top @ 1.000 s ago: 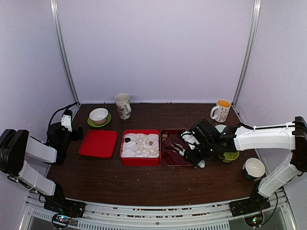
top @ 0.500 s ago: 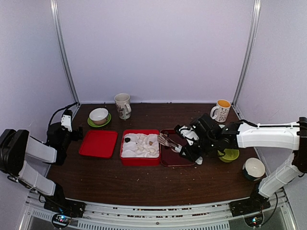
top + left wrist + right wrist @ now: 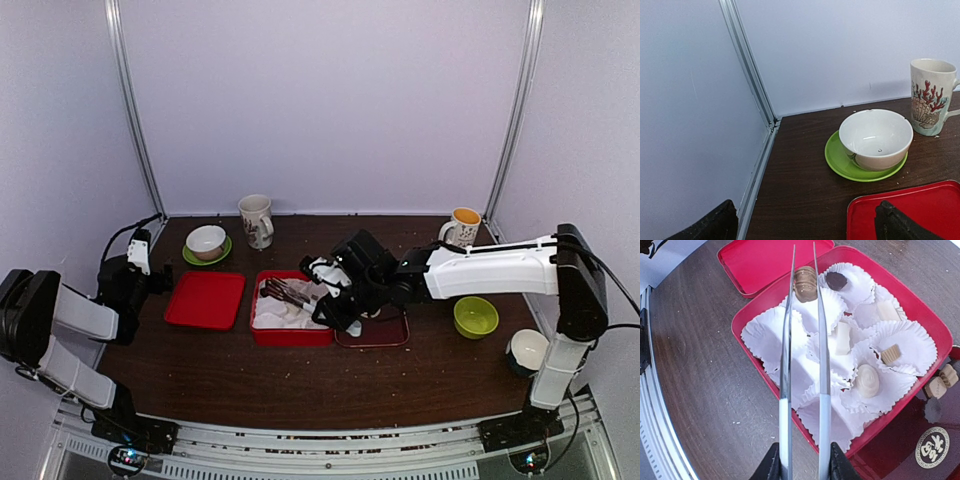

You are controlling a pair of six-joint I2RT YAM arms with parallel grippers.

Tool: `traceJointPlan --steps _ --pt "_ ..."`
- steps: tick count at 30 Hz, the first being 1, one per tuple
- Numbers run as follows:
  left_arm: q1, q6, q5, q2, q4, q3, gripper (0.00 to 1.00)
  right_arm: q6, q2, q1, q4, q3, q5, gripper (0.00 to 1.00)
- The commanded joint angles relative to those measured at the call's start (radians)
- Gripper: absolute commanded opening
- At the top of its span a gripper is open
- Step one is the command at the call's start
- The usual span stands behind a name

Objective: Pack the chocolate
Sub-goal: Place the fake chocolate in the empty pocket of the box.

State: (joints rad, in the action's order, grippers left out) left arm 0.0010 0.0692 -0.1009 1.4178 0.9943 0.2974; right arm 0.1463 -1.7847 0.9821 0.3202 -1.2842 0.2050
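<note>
One brown chocolate (image 3: 805,283) looks pinched between the tongs (image 3: 786,365), upper centre of the right wrist view, over a box (image 3: 917,305) cup (image 3: 815,310). Right gripper (image 3: 800,465) clamps the tongs. Lower into that cup, then release gently. Left gripper (image 3: 805,227) gapes, empty.

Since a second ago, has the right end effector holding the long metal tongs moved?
Yes. The right end effector moved left, from the dark red tray to the red square box; its long metal tongs now reach over the box.

Bright, even, diffuse light; soft shadows; top view slightly soft; glare on tongs (image 3: 788,340), chocolate (image 3: 805,284).
</note>
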Motion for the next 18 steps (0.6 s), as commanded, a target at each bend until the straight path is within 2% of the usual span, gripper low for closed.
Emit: traceJointPlan --steps 1,18 --pt "0.009 -0.002 -0.005 0.005 0.052 0.015 0.98 0.013 -0.046 0.010 -0.040 -0.051 0.022 0.25" --pt "0.009 0.000 -0.005 0.006 0.053 0.016 0.98 0.024 -0.156 0.012 -0.088 -0.099 -0.002 0.27"
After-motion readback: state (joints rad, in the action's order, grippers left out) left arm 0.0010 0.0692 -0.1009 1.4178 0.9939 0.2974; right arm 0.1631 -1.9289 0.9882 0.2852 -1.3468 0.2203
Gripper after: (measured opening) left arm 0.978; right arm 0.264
